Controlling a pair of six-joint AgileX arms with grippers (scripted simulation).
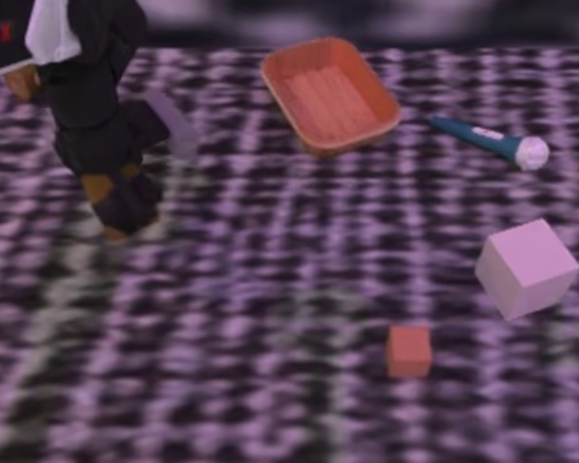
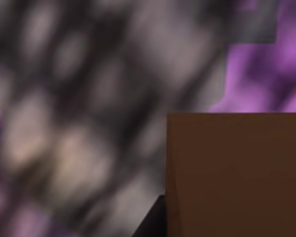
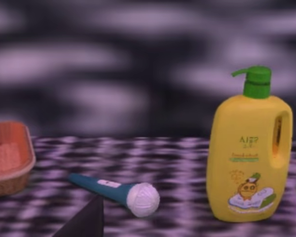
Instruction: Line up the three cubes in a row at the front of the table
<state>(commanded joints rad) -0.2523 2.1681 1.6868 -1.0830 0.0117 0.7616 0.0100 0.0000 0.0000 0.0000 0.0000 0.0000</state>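
Brown cube (image 2: 237, 175) fills the left wrist view; yellow bottle (image 3: 249, 163) reads "A177".

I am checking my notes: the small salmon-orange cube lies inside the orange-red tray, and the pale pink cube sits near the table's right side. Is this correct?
Not quite. In the top view the small salmon-orange cube lies on the bare table, well in front of the tray. The pale pink cube does sit near the right side.

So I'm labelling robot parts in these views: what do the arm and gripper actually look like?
Only the left arm shows in the top view: glossy black blocky links with a white section near its top. Its gripper is black with brown-orange patches. The right arm is out of view.
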